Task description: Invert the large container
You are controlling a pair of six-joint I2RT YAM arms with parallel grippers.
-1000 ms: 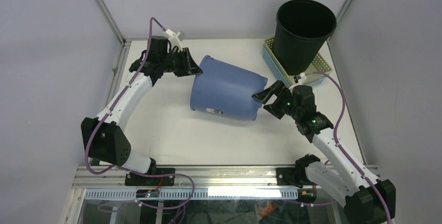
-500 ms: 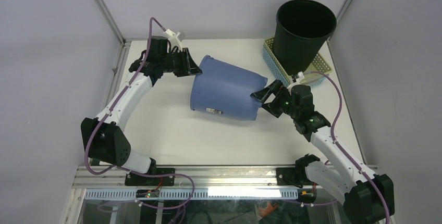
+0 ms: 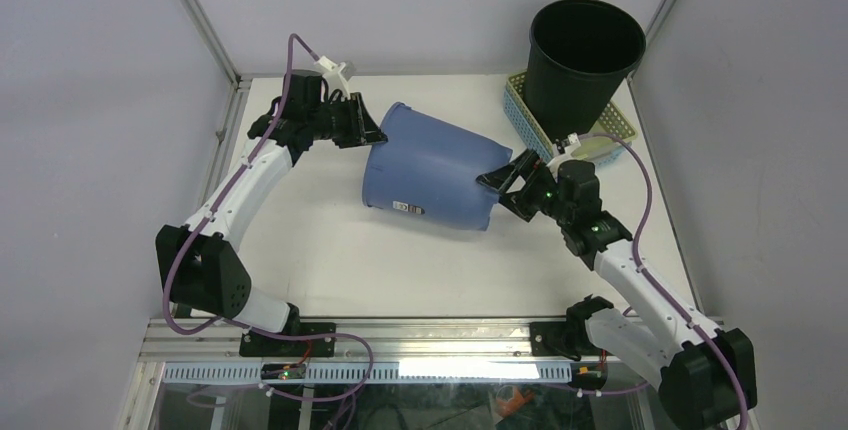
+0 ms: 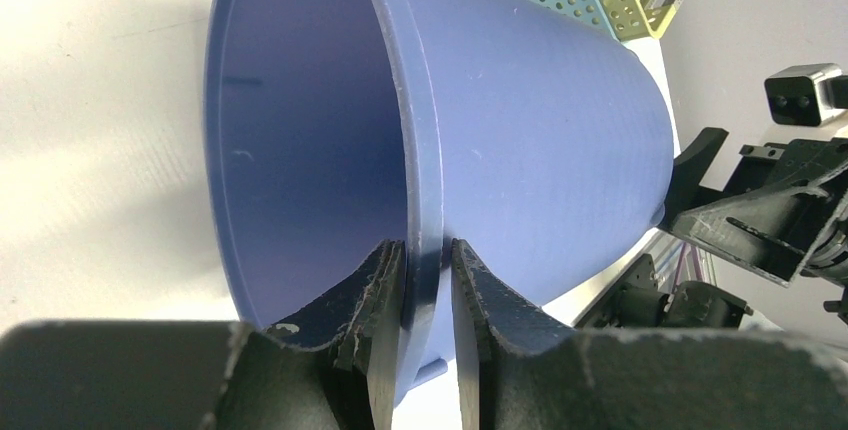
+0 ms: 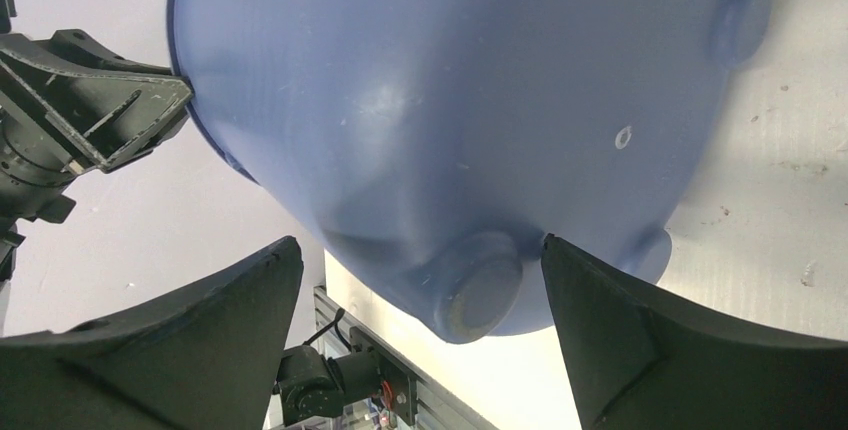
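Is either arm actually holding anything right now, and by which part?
The left gripper holds the blue bucket by its rim, one finger inside and one outside. The right gripper stands open around the bucket's base, not closed on it.

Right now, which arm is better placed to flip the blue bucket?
Left. The left hand clamps the blue bucket by its rim; the right hand stands open at the base, holding nothing.

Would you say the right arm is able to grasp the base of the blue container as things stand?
Probably yes. The right gripper has its jaws open on either side of the base of the blue container, with its edge between them. The base nearly fills the gap, and the left gripper pinches the rim.
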